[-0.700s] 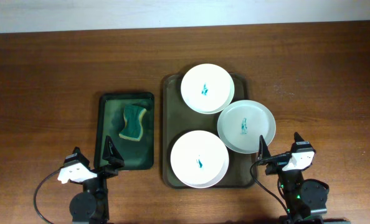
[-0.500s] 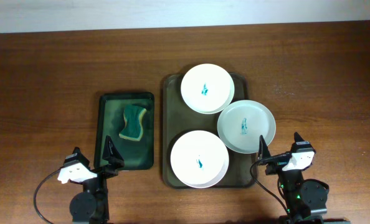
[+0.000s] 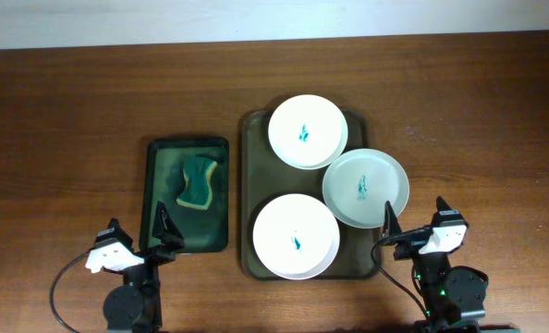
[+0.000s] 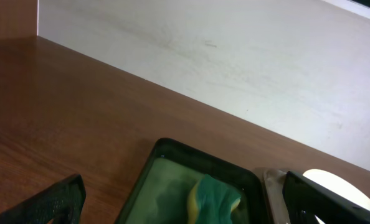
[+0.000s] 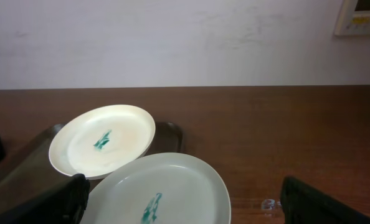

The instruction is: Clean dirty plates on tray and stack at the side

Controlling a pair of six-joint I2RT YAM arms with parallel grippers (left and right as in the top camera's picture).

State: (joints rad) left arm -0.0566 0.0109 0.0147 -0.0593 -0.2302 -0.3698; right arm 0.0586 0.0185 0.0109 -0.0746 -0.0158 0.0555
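Note:
Three white plates, each with a teal smear, lie on the dark olive tray [image 3: 253, 199]: a far plate [image 3: 307, 131], a right plate [image 3: 366, 188] overhanging the tray's right rim, and a near plate [image 3: 295, 237]. The right wrist view shows the far plate [image 5: 102, 148] and the right plate [image 5: 160, 193]. My right gripper [image 3: 413, 222] is open and empty at the table's near edge, just in front of the right plate. My left gripper [image 3: 138, 233] is open and empty at the near left, in front of the small green tray.
A smaller dark green tray [image 3: 186, 194] left of the olive tray holds a green and yellow sponge [image 3: 198, 180], which also shows in the left wrist view [image 4: 213, 198]. A pale wall runs along the far table edge.

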